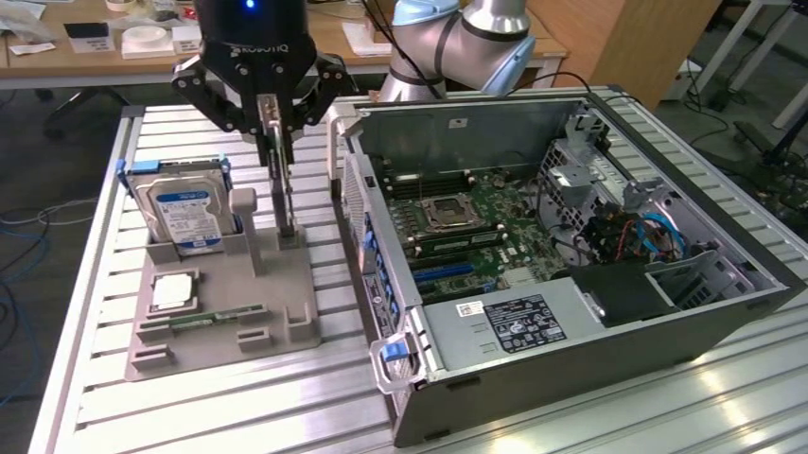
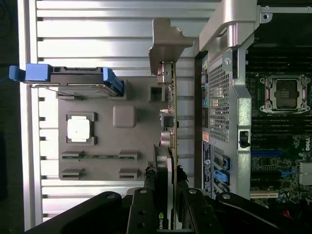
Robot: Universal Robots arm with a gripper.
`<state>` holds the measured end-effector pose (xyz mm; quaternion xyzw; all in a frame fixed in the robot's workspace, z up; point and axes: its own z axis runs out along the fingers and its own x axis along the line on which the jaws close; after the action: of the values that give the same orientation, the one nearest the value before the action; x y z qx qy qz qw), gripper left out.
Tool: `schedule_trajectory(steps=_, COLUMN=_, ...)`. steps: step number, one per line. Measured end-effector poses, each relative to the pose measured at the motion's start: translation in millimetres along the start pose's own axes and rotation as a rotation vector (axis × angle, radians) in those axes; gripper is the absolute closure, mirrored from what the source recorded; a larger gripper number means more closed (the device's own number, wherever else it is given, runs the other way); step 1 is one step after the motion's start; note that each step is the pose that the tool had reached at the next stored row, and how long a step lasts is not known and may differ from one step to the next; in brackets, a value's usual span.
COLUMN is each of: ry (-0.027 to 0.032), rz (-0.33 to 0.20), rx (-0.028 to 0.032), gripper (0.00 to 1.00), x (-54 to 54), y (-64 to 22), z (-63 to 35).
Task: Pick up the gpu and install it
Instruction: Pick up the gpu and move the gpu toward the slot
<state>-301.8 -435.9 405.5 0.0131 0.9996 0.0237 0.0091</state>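
The gpu (image 1: 280, 170) is a thin dark card hanging upright, seen edge-on in the wrist view (image 2: 168, 122), with its pale metal bracket (image 2: 168, 41) at the far end. My gripper (image 1: 274, 123) is shut on the card's top edge, one finger (image 2: 148, 200) on each side of it. The card's lower end sits right at the grey holder (image 1: 215, 331), and I cannot tell whether it touches. The open computer case (image 1: 631, 340) lies just to the exterior view's right, showing its motherboard (image 1: 480, 218) and blue slots (image 1: 448, 270).
On the grey holder (image 2: 102, 146) stand a blue-labelled hard drive (image 1: 189, 213), a processor chip (image 1: 173, 290) and a green memory stick (image 1: 208, 320). The case's perforated rear wall (image 2: 219, 97) is close beside the card. Everything rests on a slatted aluminium table (image 1: 189, 407).
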Motion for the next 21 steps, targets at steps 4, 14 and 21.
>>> schedule_trajectory(steps=4, ry=0.0000, rz=0.000, rx=0.0000, gripper=0.73, x=-0.1, y=0.3, z=-6.7)
schedule_trajectory(steps=14, ry=-0.0001, rz=0.000, rx=-0.0001, gripper=0.73, x=-0.2, y=0.6, z=-13.3)
schedule_trajectory(steps=21, ry=-0.0001, rz=0.000, rx=0.0000, gripper=0.73, x=-0.3, y=0.8, z=-16.1)
